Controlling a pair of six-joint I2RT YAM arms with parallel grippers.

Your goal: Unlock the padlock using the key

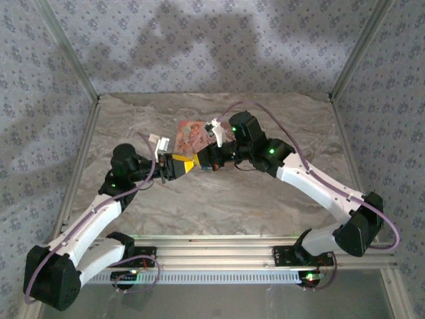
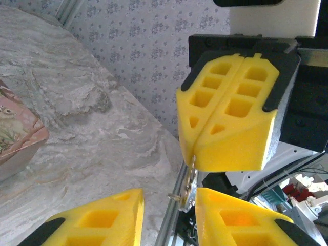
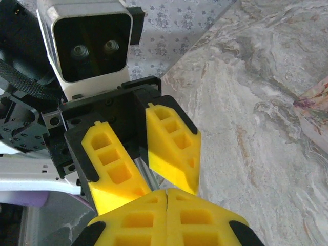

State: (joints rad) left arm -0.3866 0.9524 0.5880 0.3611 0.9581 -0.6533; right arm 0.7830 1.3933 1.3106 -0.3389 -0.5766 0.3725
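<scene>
Where the padlock sits cannot be told: the fingers meeting just in front of the pink-lidded box (image 1: 191,135) hide that spot from above, and neither wrist camera makes it out. What looks like the key (image 2: 191,177), a thin silvery sliver with a brassy bit at its lower end, sticks out from the seam of the right gripper (image 2: 205,141). That gripper's yellow fingers are pressed flat together, pinching the sliver at their tips. Facing it tip to tip, on the side of the box nearer the arm bases, is the left gripper (image 3: 151,177). Its jaws stand partly open and hold nothing, and from the left wrist the sliver lines up with the gap between its two yellow fingers (image 2: 102,218). Whether the sliver touches either finger is unclear. The box itself lies flat on the marbled table (image 1: 265,199), just beyond both grippers, and neither one touches it.
</scene>
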